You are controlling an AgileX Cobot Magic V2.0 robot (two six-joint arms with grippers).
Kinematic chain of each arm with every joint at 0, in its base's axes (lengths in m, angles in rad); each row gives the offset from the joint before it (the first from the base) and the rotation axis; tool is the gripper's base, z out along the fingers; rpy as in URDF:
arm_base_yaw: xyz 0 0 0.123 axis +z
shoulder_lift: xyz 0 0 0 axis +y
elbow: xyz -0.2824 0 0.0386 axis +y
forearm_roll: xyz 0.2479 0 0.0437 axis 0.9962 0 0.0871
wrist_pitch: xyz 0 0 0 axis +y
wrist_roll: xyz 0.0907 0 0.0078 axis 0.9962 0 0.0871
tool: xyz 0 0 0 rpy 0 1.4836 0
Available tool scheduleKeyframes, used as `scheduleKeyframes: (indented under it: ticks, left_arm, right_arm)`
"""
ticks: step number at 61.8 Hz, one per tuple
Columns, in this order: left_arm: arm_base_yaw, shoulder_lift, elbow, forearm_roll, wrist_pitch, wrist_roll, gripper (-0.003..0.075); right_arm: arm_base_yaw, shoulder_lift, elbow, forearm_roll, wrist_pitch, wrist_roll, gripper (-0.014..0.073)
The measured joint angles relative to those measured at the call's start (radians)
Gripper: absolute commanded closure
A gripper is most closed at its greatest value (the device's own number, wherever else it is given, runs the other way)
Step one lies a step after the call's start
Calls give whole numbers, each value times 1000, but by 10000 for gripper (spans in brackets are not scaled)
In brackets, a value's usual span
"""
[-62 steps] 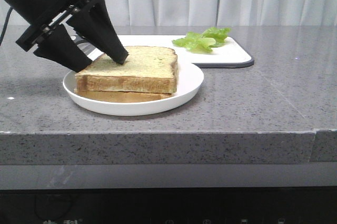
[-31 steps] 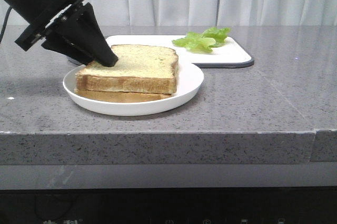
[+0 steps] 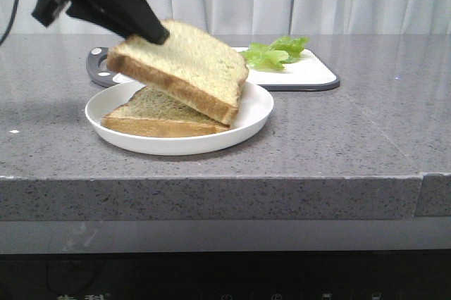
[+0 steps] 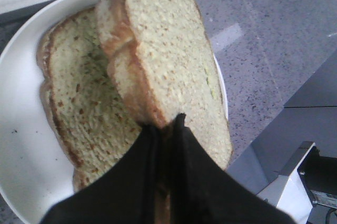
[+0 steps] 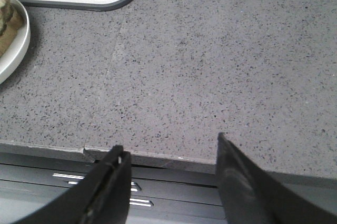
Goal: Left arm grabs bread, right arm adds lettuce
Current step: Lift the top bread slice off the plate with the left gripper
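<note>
my left gripper (image 3: 156, 32) is clamped on the bread (image 3: 184, 67), tilted above the thin slice (image 3: 156, 113) on the plate (image 3: 257, 106). my right gripper (image 5: 171, 153) is apart over bare counter (image 5: 210, 66). lettuce (image 3: 271, 52) lies on the board (image 3: 310, 71), at two o'clock from the plate.

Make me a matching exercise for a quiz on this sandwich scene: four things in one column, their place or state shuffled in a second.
Things:
1. thick bread slice
2. thin bread slice
3. lettuce
4. right gripper

Places or states:
a. lying on the white cutting board
b. open, holding nothing
c. tilted, pinched by the left gripper
d. flat on the white plate

Pairs: 1-c, 2-d, 3-a, 4-b
</note>
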Motion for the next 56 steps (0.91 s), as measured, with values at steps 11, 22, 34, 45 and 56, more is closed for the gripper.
scheduleKeyframes:
  ticks: [11,22,34,45,56]
  left_arm:
    - [45,-126,9,-4,22,0,741]
    - [130,-283,103,-8,36,0,741]
    - [246,-429,263,-6,38,10,741]
    - [264,-492,336,-4,32,27,741]
    - [264,-497,338,-6,26,27,741]
  right_arm:
    - [0,0,0,0,-7,0,198]
    - [0,0,0,1,-21,0,198]
    - [0,6,0,45,-53,0,198]
    - [0,111,-17,122,-107,-14,198]
    - [0,340,-132,144,-165,-38,198]
